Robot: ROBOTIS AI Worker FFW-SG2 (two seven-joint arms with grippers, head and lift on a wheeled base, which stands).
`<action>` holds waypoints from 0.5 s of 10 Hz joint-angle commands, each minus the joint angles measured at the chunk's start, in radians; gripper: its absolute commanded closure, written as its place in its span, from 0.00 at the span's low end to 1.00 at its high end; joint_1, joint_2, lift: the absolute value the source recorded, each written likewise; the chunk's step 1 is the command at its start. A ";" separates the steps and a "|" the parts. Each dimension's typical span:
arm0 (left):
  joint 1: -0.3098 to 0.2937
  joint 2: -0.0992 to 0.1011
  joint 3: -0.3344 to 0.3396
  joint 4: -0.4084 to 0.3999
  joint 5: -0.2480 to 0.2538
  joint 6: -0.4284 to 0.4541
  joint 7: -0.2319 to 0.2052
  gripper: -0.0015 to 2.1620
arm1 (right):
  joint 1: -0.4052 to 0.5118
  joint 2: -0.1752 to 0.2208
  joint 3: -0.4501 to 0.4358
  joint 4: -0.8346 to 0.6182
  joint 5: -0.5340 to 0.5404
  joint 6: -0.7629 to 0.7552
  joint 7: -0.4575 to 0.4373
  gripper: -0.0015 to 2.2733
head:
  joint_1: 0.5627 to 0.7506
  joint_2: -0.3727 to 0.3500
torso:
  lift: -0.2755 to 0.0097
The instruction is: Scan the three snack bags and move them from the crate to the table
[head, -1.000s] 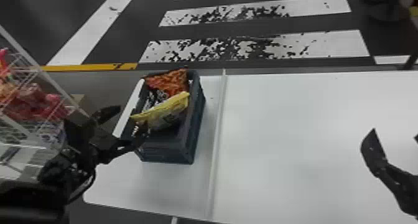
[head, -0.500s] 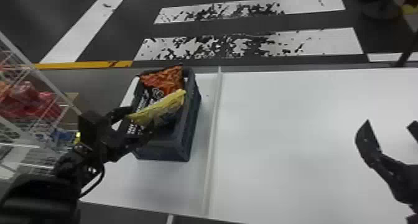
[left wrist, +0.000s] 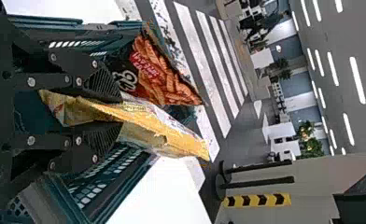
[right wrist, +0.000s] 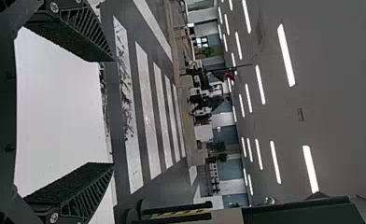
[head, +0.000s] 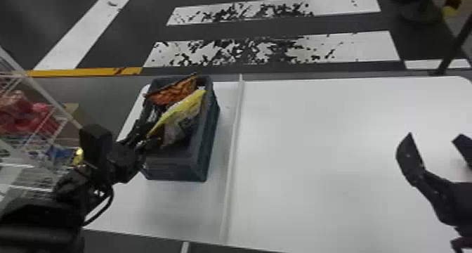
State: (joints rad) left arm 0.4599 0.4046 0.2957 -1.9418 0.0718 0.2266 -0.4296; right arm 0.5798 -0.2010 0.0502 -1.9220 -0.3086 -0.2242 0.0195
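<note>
The left gripper is clamped on the yellow snack bag, one finger on each side of its near end. The bag is tilted, inside the crate. The orange-and-black snack bag is seated at the far end of the crate, beyond the yellow bag. The right gripper is released, fingers spread, above the right part of the table.

Surface: white, smooth, with rounded corners. A narrow pale strip runs from the far edge to the near edge. The crate rests on the table to the left of this strip. A wire rack adjoins the work area at the left; it contains red packages.

Room: the dark floor carries white stripes, two with worn, broken paint, and a yellow line beyond the table's far left corner. The left wrist view includes black posts, a yellow-and-black marker, green plants and a grey ceiling fitted with long lights.
</note>
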 commanded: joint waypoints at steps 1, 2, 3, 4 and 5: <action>0.031 -0.010 0.031 -0.063 0.028 0.000 0.009 0.99 | 0.000 0.000 0.002 0.003 -0.012 -0.013 0.002 0.04 | 0.70 0.77 | 0.75; 0.065 -0.021 0.066 -0.129 0.045 0.000 0.023 0.99 | 0.000 0.000 0.002 0.003 -0.015 -0.025 0.002 0.04 | 0.70 0.77 | 0.75; 0.100 -0.033 0.099 -0.201 0.057 -0.009 0.057 0.99 | 0.002 0.000 0.000 0.005 -0.017 -0.031 0.002 0.04 | 0.70 0.78 | 0.75; 0.138 -0.038 0.125 -0.273 0.056 -0.059 0.107 0.99 | 0.000 0.000 -0.001 0.005 -0.017 -0.031 0.002 0.04 | 0.70 0.78 | 0.75; 0.169 -0.055 0.151 -0.339 0.056 -0.135 0.138 0.99 | -0.003 0.000 -0.001 0.005 -0.018 -0.031 0.002 0.04 | 0.70 0.78 | 0.75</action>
State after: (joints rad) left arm 0.6111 0.3585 0.4319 -2.2442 0.1273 0.1304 -0.2896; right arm 0.5784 -0.2010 0.0490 -1.9174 -0.3258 -0.2553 0.0215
